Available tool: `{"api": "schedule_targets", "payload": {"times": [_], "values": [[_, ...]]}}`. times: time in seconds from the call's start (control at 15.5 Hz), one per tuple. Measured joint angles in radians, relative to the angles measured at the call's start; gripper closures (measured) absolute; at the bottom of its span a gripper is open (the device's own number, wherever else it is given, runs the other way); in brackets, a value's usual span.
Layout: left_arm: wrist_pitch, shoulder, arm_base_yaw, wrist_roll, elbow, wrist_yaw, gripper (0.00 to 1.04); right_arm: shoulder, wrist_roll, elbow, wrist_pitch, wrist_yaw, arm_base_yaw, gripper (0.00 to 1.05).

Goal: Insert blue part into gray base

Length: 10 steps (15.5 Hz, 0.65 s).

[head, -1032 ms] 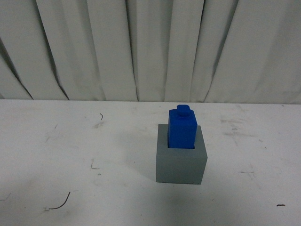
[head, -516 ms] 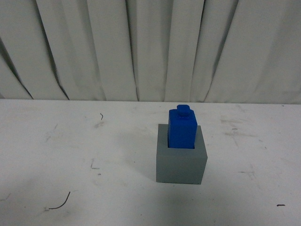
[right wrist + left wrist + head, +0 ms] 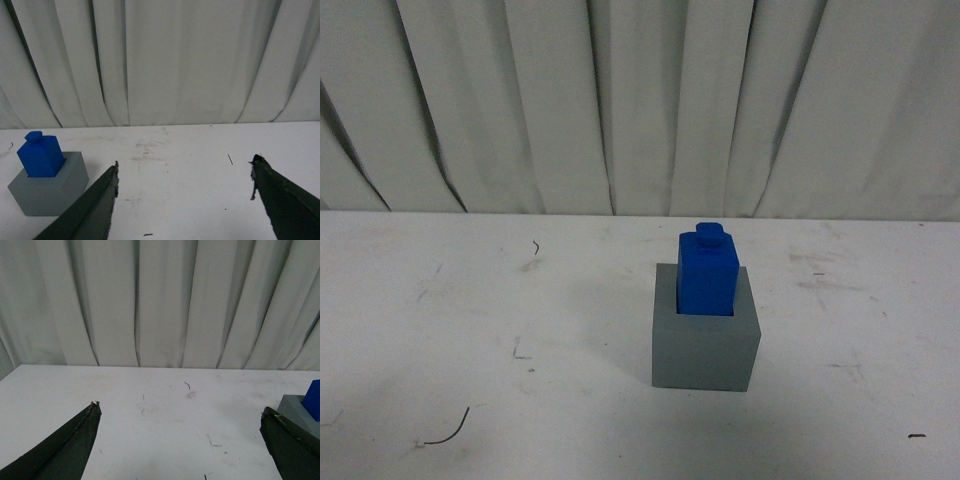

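The blue part (image 3: pixel 708 272) stands upright in the square recess of the gray base (image 3: pixel 706 350) on the white table, its small knob on top. In the front view neither arm shows. My left gripper (image 3: pixel 180 410) is open over bare table, with the gray base (image 3: pixel 295 406) and a corner of the blue part (image 3: pixel 313 399) beyond one finger. My right gripper (image 3: pixel 184 167) is open too, nothing between its fingers; the blue part (image 3: pixel 40 155) sits in the gray base (image 3: pixel 47 190) off to one side of it.
A white pleated curtain (image 3: pixel 640 100) closes off the back of the white table (image 3: pixel 470 320). The tabletop carries scuff marks and a short dark thread (image 3: pixel 448 432) near the front left.
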Motion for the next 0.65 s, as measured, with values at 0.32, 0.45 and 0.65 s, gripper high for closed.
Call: {"api": "schedule_targets", "payload": {"times": [0.32,0.45,0.65], "values": [[0.0,0.0,0.0,0.0,0.0,0.0,0.07,0.0,0.002,0.0,0.0,0.0,0.0,0.06],[0.0,0.0,0.0,0.0,0.0,0.0,0.07,0.0,0.002,0.0,0.0,0.0,0.0,0.06],[0.0,0.0,0.0,0.0,0.0,0.0,0.07,0.0,0.002,0.0,0.0,0.0,0.0,0.06]]}}
